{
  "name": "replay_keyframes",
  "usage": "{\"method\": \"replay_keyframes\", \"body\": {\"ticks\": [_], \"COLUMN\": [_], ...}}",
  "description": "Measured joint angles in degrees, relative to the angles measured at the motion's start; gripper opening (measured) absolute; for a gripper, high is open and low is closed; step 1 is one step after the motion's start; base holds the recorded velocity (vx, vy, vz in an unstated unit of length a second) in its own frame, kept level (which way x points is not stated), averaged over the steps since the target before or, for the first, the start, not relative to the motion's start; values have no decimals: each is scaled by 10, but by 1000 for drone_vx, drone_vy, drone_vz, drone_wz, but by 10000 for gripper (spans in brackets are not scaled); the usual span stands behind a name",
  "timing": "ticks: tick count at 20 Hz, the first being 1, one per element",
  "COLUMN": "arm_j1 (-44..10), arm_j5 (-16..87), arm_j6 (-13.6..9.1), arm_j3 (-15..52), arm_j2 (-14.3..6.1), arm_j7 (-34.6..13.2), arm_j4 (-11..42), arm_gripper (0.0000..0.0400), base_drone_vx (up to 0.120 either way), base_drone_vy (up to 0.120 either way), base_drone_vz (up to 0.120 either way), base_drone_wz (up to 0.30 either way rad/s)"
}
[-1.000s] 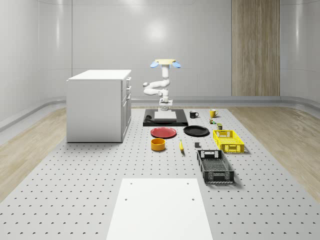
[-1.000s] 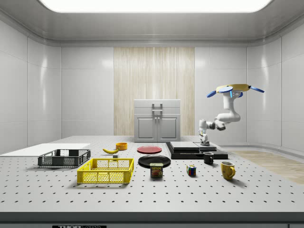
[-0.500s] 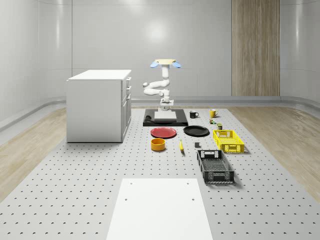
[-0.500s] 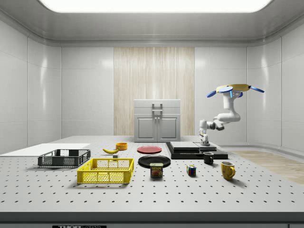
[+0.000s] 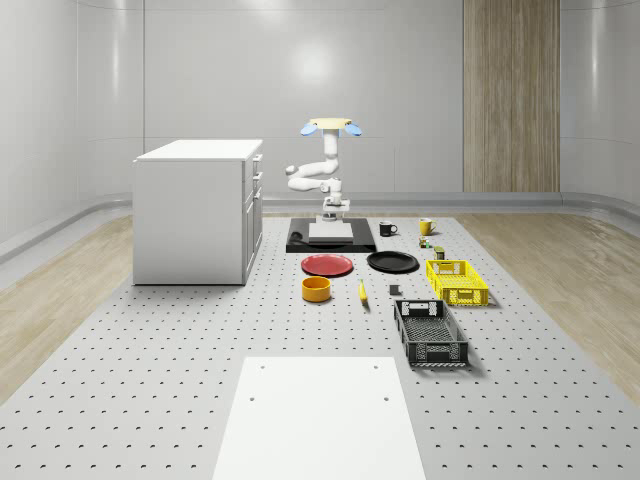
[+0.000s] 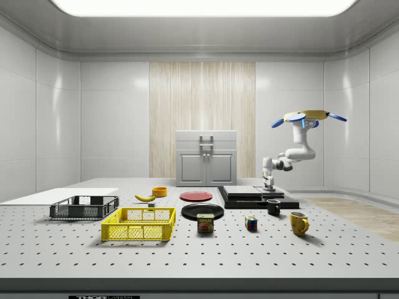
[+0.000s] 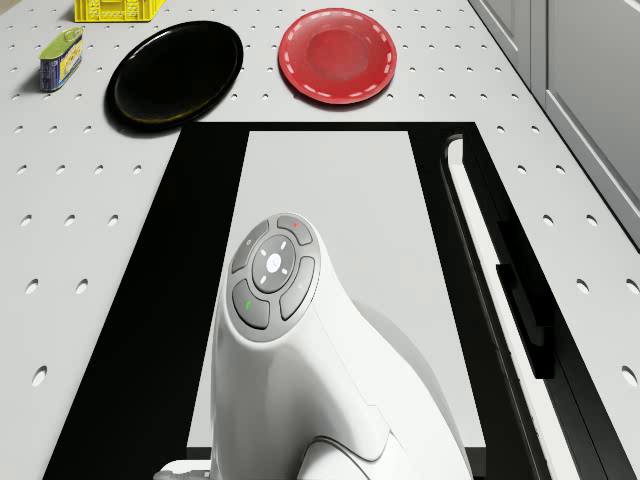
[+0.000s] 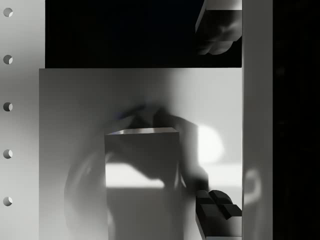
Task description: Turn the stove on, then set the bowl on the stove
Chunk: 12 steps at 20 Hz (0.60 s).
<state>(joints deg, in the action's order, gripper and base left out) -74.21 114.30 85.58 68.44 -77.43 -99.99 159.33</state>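
While the drone (image 5: 331,126) hovers above the stove's (image 5: 296,242) far end, the gripper (image 6: 269,186) hangs just above its pale cooktop; whether the jaws are parted cannot be told. Orange bowl (image 5: 316,289): on the table (image 5: 150,350), well apart from the stove, near the red plate (image 5: 327,265) and banana (image 5: 362,292).

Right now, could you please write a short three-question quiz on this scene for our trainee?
1. True or false: the orange bowl already sits on the stove.
2. Over what does the drone hover? A) cabinet B) stove C) yellow crate
3. Fill in: in the whole-scene view, the plate nearest the bowl is ____.

Key: 1 false, it stands on the table; 2 B, with the pincer lowered close above the stove; 3 red.
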Motion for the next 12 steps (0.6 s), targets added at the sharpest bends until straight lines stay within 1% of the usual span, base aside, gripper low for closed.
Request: {"method": "replay_keyframes", "body": {"ticks": [5, 8, 9, 12], "arm_j1": [-5, -6, -7, -8], "arm_j5": [-2, -3, -3, -4], "arm_j6": [3, 5, 5, 7], "arm_j3": [1, 1, 1, 2], "arm_j2": [-3, -5, -6, -8], "arm_j7": [-4, -6, -6, -7], "arm_j4": [-1, -1, -1, -1], "arm_gripper": [400, 400, 400, 400], "base_drone_vx": [120, 120, 120, 120], "base_drone_vy": [0, -120, -40, 0], "base_drone_vz": [0, 0, 0, 0], "base_drone_wz": [0, 0, 0, 0]}}
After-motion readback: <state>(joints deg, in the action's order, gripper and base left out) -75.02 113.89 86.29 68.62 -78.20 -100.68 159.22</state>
